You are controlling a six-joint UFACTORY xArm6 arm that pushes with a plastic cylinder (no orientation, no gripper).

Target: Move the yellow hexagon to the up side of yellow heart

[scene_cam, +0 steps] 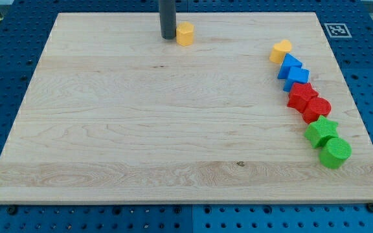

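The yellow hexagon [185,33] sits near the view's top, a little left of the middle of the wooden board [141,129]. My tip [168,37] stands just to its left, touching or nearly touching it. The yellow heart [280,50] lies far to the right, near the board's upper right, at the top of a chain of blocks.
Below the heart a chain runs down the right side: a blue block [290,66], a second blue block [298,77], a red block [301,96], a second red block [317,109], a green star [320,131] and a green cylinder [334,152]. A marker tag [335,30] sits past the upper right corner.
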